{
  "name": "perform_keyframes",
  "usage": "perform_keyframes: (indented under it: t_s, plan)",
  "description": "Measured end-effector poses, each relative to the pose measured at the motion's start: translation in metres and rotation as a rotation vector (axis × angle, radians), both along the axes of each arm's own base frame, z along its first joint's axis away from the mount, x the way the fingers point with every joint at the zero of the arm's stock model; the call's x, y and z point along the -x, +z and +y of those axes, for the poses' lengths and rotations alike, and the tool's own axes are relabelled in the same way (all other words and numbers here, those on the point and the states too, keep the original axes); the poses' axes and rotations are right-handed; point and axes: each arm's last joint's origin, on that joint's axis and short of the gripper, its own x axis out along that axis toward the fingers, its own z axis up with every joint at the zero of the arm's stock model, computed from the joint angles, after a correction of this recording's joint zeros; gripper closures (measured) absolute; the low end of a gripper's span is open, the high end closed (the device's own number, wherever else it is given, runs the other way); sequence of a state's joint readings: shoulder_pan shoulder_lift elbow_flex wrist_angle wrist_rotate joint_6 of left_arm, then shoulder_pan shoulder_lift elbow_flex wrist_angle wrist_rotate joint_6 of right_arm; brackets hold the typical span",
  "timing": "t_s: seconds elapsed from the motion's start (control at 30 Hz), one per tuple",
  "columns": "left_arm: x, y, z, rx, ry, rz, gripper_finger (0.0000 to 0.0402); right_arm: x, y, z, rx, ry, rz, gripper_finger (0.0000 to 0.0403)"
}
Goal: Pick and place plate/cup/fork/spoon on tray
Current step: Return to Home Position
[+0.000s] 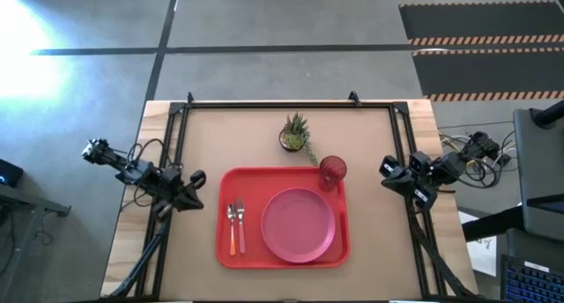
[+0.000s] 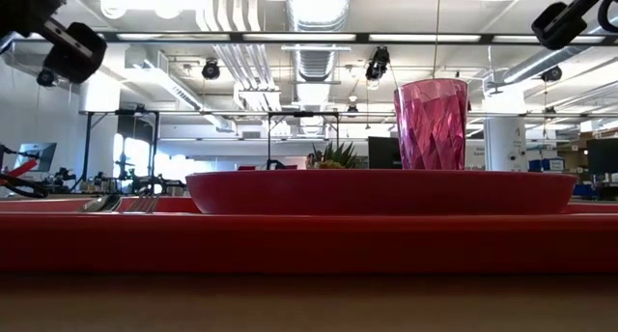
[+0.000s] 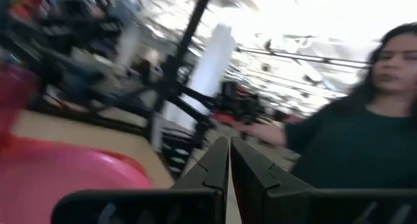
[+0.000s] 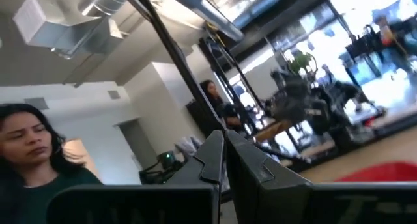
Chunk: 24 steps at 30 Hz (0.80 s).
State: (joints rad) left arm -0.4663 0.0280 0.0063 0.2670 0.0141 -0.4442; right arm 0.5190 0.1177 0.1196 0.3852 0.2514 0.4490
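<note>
I see the tray (image 1: 251, 184) mid-table, fully loaded: plate (image 1: 298, 225) in the middle, cup (image 1: 332, 172) upright at the far right corner, spoon (image 1: 232, 225) and fork (image 1: 241, 224) side by side on the left, spoon outermost. Left gripper (image 1: 196, 180) hangs above the table left of the tray, clenched, empty. Right gripper (image 1: 388, 168) hangs to the tray's right, likewise clenched on nothing.

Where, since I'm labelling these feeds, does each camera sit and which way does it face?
High: overhead, straight down on the tray, both arms at its sides.
Low: table height, level across the tray to the cup; arms at upper corners.
Left wrist: on that arm, past the shut left gripper toward a person.
Right wrist: past the shut right gripper, also a person.
Shared: high and low show the plate.
</note>
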Motion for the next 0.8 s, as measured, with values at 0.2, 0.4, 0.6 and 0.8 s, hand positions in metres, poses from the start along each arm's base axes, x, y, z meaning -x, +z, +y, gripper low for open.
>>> perform_keyframes:
  t_s: [0.2,0.4,0.6,0.8]
  plan:
    - [-0.001,-0.011,-0.003,0.026,-0.086,0.141,0.0401,-0.003,-0.008,0.000,-0.049,-0.011,0.103,0.0394]
    - [-0.002,-0.010,-0.001,0.149,-0.052,0.208,0.0401,-0.003,-0.009,-0.002,-0.117,-0.065,0.126,0.0394]
    - [0.000,-0.005,-0.002,0.050,-0.103,0.145,0.0401,-0.005,-0.012,0.000,-0.029,-0.049,0.143,0.0394]
    - [-0.003,-0.005,-0.004,-0.220,-0.044,0.041,0.0402,-0.006,-0.022,0.005,0.235,0.027,0.179,0.0394]
